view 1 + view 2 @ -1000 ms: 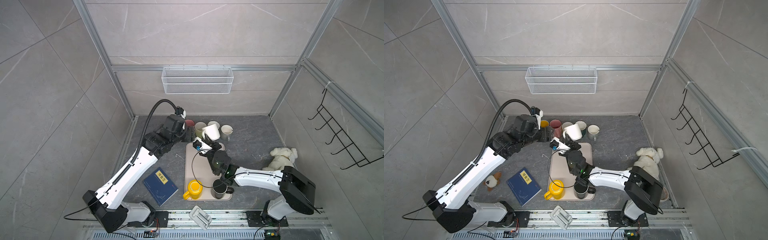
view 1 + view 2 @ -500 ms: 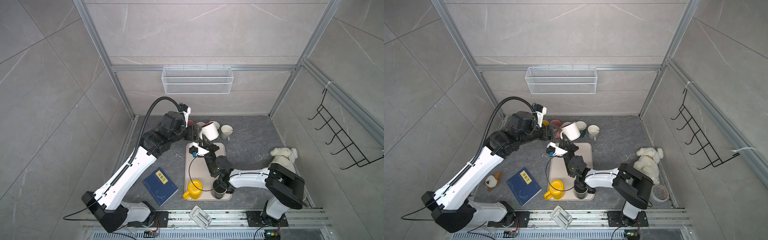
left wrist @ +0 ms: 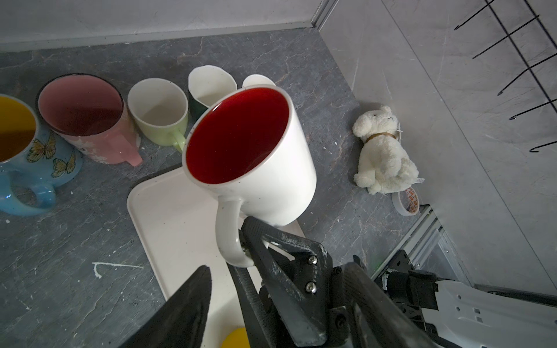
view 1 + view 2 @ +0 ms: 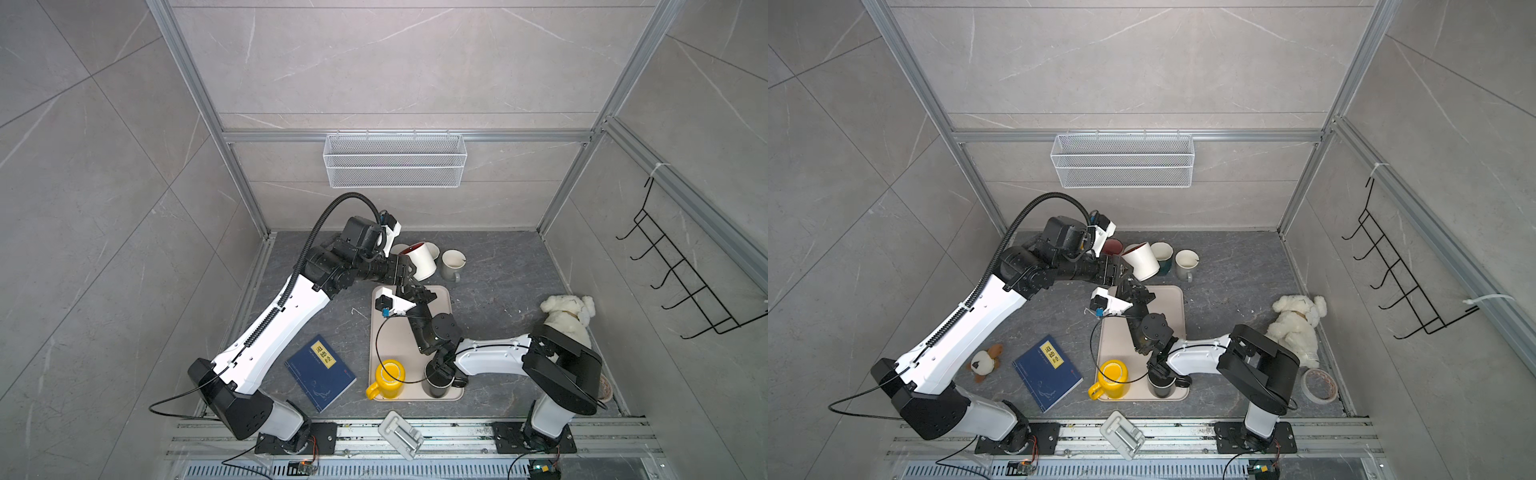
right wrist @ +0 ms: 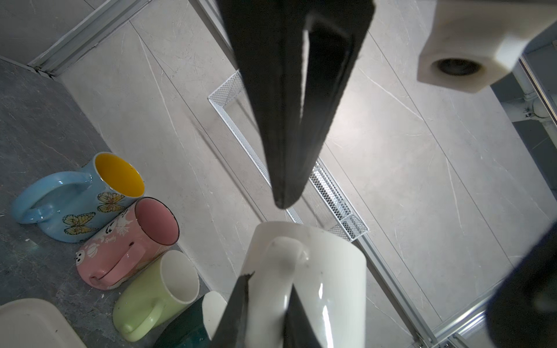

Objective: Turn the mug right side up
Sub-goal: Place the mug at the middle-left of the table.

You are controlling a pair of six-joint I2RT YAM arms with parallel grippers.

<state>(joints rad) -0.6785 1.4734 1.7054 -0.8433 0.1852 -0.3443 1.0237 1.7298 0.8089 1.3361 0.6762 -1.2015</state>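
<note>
White mug (image 4: 420,262) with a red inside sits a little below the middle of both top views, lifted over the far end of the beige tray (image 4: 441,300). It is tilted, its mouth turned up and toward the upper left of the frame. In the left wrist view the red hollow fills the centre and the handle points toward the bottom edge. The right gripper (image 3: 242,241) is clenched on that handle, one black finger on each side of the loop. The left gripper (image 4: 409,270) is spread wide just beside the mug, grasping nothing; its fingers (image 3: 187,307) show blurred at the bottom of its own wrist view, apart from the mug.

A yellow mug (image 4: 388,378) and a black mug (image 4: 436,380) stand at the tray's near end. In the left part of the left wrist view, a blue butterfly mug (image 3: 45,156), a pink mug (image 3: 87,120) and a pale green mug (image 3: 159,114) stand upright in a row. A white plush dog (image 4: 565,316) lies at the right of the top view.
</note>
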